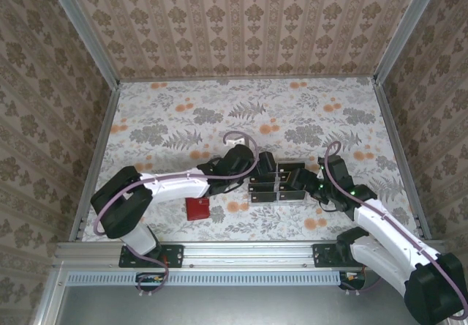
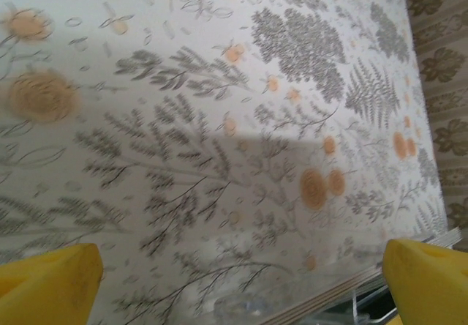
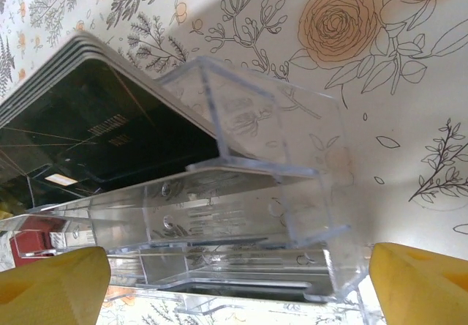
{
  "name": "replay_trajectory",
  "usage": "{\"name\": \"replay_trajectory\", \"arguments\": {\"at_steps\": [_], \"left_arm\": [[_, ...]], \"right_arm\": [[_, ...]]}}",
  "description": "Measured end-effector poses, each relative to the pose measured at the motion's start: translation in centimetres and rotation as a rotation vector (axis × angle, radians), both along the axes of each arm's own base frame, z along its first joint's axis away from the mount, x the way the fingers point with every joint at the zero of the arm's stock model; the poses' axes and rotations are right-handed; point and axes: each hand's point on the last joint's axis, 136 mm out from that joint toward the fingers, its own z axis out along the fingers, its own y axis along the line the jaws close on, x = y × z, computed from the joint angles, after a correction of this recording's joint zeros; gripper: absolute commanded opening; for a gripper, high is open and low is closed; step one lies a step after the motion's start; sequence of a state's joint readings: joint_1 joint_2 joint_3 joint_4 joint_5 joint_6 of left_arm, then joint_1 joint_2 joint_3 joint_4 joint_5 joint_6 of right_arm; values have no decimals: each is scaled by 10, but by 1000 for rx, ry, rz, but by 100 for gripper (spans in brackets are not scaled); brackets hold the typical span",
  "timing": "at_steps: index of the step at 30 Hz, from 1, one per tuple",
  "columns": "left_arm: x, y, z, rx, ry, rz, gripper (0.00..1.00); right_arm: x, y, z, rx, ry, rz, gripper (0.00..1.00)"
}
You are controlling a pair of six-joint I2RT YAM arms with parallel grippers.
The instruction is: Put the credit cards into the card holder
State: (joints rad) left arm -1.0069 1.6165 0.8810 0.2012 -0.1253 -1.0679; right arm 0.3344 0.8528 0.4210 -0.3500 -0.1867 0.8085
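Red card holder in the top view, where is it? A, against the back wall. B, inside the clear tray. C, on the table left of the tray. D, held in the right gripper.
C: the card holder lies on the table, left of the clear tray and apart from it.

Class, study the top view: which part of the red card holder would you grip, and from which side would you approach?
Grip the card holder across two opposite edges, coming straight down from above. It lies flat on the table, squarish and low, so probably only its edges offer purchase. It sits apart from the tray, leaving room.
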Motion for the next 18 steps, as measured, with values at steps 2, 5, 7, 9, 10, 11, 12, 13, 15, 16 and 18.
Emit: {"name": "replay_trajectory", "arguments": {"at_steps": [2,5,7,9,10,11,12,13,15,16,18], "left_arm": [[9,-7,4,-19,-7,-3,100],[22,-15,7,-40,-12,-6,100],[31,-20,7,-51,-8,-9,100],[39,-26,7,-63,-4,-14,100],[44,-29,7,-69,-3,-17,100],[48,-31,7,-74,-3,-20,100],[53,-34,8,-79,-2,-25,100],[59,-38,9,-86,-3,-29,100],[69,-43,11,-96,-9,-37,100],[74,-45,13,-100,-13,-40,100],[84,-45,17,-104,-24,-42,100]], "right_arm": [[2,1,-2,3,5,-6,92],[6,1,-5,1,7,-16,92],[9,0,-7,-6,7,-24,92],[10,-1,-9,-12,12,-31,92],[11,-1,-11,-15,15,-32,92],[12,-2,-12,-19,20,-36,93],[13,-2,-12,-21,23,-38,93],[16,-3,-12,-24,22,-44,93],[20,-5,-12,-28,21,-54,93],[22,-5,-11,-29,19,-60,93],[26,-7,-8,-30,12,-68,94]]}}
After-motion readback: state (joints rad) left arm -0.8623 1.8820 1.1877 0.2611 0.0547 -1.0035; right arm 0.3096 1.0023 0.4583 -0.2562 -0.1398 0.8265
